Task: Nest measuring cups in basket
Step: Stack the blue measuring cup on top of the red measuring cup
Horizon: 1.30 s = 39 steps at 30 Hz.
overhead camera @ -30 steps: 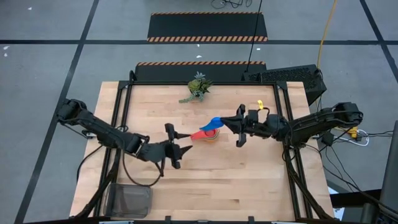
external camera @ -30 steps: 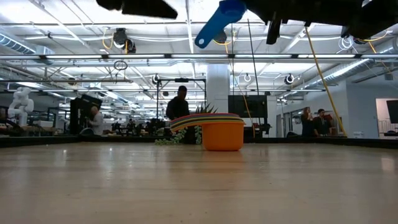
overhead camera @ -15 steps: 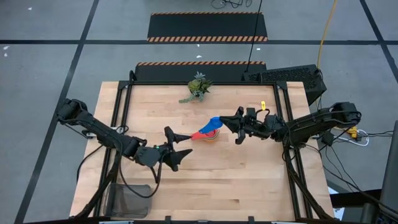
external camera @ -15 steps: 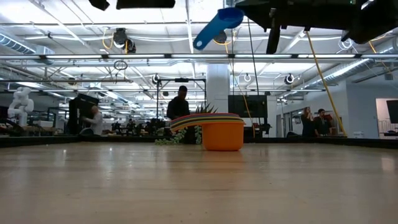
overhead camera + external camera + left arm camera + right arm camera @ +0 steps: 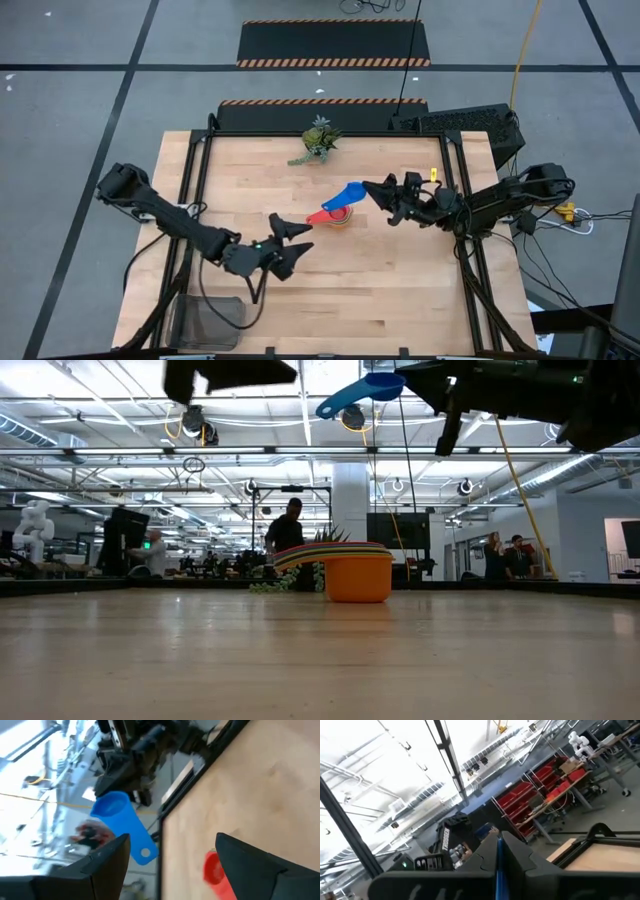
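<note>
Blue measuring cup (image 5: 350, 193) aloft, rim pinched in right gripper (image 5: 372, 189) fingers.

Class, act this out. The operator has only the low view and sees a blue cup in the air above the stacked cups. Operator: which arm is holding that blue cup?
Observer: The right gripper; its fingers are shut on the blue measuring cup.
Operator: I see no basket. Where is it?
Observer: The basket sits at the table corner on the left arm's side, well away from the stacked cups.
Operator: And the left gripper?
Observer: The left gripper is open and empty, near the stack.
</note>
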Each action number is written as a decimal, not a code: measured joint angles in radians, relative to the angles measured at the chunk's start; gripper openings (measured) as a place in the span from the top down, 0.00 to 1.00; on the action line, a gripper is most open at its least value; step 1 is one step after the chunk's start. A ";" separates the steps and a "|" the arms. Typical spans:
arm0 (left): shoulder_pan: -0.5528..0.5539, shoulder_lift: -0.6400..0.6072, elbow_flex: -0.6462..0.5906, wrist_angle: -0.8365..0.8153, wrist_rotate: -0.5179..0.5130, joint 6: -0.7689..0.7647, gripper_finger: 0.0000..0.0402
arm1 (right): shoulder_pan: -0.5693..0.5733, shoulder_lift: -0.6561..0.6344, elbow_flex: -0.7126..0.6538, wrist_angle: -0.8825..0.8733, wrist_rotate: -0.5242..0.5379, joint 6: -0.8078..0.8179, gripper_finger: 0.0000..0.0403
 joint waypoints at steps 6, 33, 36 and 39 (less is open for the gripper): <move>0.006 0.105 0.000 0.216 -0.124 0.279 0.27 | 0.000 0.000 0.000 0.000 0.021 0.008 1.00; 0.134 0.262 0.068 0.412 -0.202 0.903 0.27 | 0.011 0.038 0.000 -0.015 0.082 0.192 1.00; 0.131 0.262 0.073 0.407 -0.202 0.906 0.27 | 0.023 0.080 0.001 0.025 0.107 0.217 1.00; 0.127 0.262 0.075 0.411 -0.199 0.911 0.27 | 0.034 0.124 0.004 0.105 0.106 0.229 1.00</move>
